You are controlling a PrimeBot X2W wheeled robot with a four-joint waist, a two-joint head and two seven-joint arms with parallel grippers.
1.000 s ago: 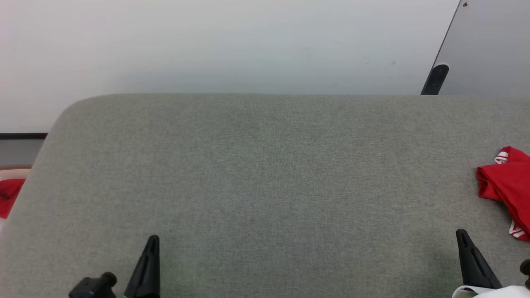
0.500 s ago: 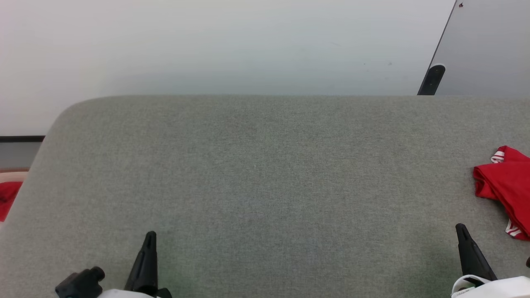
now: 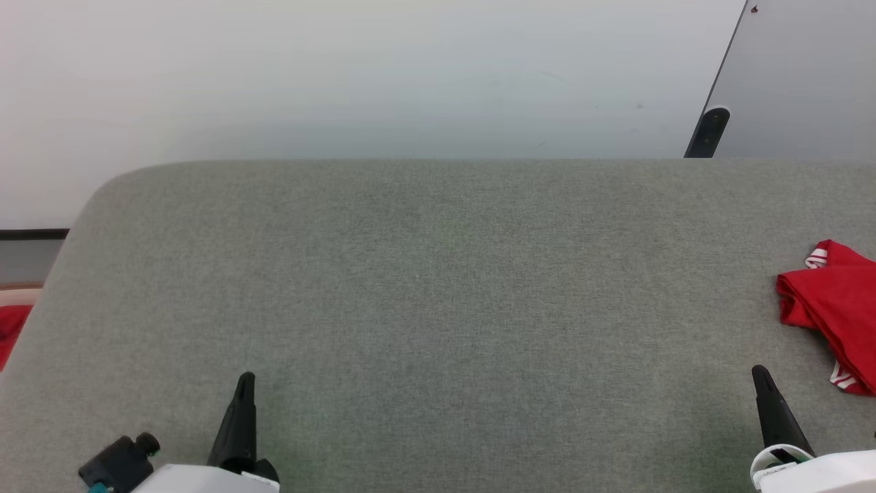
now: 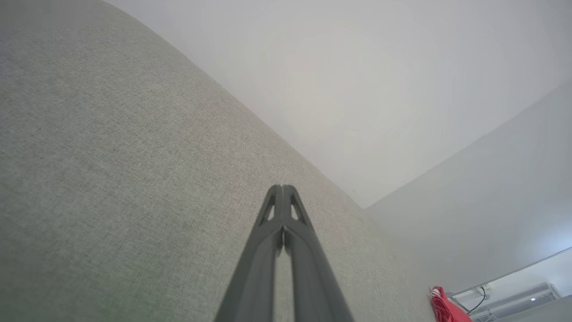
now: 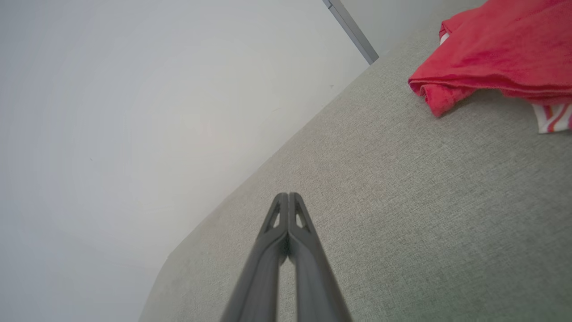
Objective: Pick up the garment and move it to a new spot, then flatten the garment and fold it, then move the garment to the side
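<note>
The garment [image 3: 833, 308], red with red-white striped trim, lies folded at the right edge of the grey fabric surface [image 3: 438, 287]. The right wrist view shows the garment [image 5: 496, 53] at the upper right; the left wrist view has the garment [image 4: 444, 308] small at the lower right. My left gripper [image 3: 245, 380] sits at the lower left, fingers pressed together, holding nothing. My right gripper [image 3: 759, 373] is at the lower right, shut and empty, a short way in front of and left of the garment. Both grippers, left [image 4: 282, 188] and right [image 5: 288, 195], hover over bare fabric.
A white wall [image 3: 383, 75] rises behind the surface. A grey panel with a dark foot [image 3: 708, 130] leans at the back right. A bit of red cloth [image 3: 10, 325] shows beyond the surface's left edge, lower down.
The camera has shifted slightly, so the whole scene slid a little left and down. Both grippers rose a little in the head view and more of the pale forearms shows. The garment lies as before.
</note>
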